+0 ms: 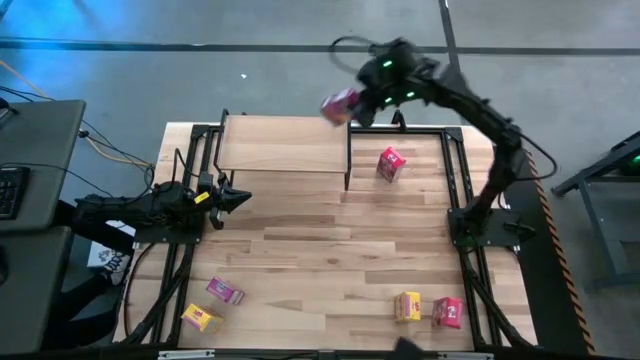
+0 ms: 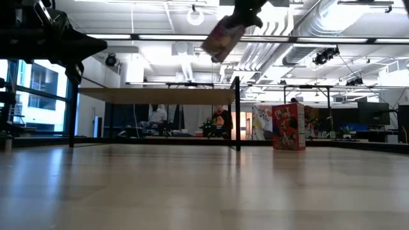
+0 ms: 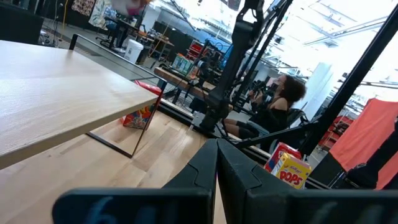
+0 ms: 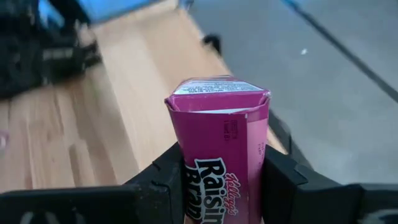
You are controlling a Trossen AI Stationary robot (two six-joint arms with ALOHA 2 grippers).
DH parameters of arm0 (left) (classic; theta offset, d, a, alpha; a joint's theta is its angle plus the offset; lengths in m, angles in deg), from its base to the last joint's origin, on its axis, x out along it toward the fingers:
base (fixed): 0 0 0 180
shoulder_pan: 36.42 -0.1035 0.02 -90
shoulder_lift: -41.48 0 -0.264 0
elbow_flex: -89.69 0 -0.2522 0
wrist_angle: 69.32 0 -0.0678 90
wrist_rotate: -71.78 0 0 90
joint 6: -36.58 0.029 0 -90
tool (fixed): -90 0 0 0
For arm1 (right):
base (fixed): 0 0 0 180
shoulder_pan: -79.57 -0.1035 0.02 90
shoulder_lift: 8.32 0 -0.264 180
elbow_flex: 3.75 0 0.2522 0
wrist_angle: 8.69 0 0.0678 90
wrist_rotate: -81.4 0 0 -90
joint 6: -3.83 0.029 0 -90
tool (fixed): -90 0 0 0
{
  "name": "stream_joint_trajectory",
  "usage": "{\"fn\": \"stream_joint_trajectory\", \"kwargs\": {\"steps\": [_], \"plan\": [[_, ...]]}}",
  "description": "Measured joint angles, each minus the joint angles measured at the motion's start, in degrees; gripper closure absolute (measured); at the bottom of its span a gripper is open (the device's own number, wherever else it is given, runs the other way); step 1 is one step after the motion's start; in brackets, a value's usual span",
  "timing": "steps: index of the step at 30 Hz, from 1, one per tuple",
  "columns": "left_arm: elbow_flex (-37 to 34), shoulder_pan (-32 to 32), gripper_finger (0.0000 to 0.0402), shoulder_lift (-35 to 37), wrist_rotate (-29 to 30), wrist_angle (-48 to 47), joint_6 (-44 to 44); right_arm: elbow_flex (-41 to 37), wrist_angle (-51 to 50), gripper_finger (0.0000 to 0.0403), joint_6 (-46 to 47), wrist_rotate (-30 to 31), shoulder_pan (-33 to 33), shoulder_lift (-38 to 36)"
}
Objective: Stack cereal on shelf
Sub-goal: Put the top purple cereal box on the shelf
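One pink cereal box (image 4: 219, 149) clamped in right gripper (image 4: 221, 180) above shelf (image 1: 285, 145) | left gripper (image 3: 216, 163) closed, empty

Dark arms (image 1: 470, 100), seemingly green-lit wrist.

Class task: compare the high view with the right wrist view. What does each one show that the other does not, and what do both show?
Only the high view shows the whole shelf, the five loose cereal boxes on the table, and the shut left hand waiting beside the shelf. Only the right wrist view shows the Raisin Bran lettering on the held box. Both show the right hand clamped on a pink cereal box near the shelf's plank.
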Motion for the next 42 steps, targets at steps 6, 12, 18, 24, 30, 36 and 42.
{"fn": "stream_joint_trajectory", "kwargs": {"steps": [6,12,18,24,30,36,42], "plan": [[0.0,0.0,0.0398,0.0,0.0,0.0,0.0,4.1,-6.5,0.0274,-3.1,0.8,-3.2,7.3],[0.0,0.0,0.0398,0.0,0.0,0.0,0.0,4.2,-9.5,0.0274,-6.2,4.9,-3.4,9.4],[0.0,0.0,0.0398,0.0,0.0,0.0,0.0,4.2,-10.2,0.0274,-7.5,5.0,-3.2,9.4],[0.0,0.0,0.0398,0.0,0.0,0.0,0.0,4.2,-13.9,0.0274,-7.6,4.4,-3.2,10.4],[0.0,0.0,0.0398,0.0,0.0,-0.1,0.0,4.2,-13.4,0.0274,-9.0,4.2,-3.2,10.7],[0.0,0.0,0.0398,0.0,0.0,-0.1,0.0,4.1,-11.7,0.0263,-9.1,2.2,-2.9,10.7],[0.0,0.0,0.0398,0.0,0.0,-0.1,0.0,4.1,-10.2,0.0221,-9.1,1.7,-2.6,10.7]]}}
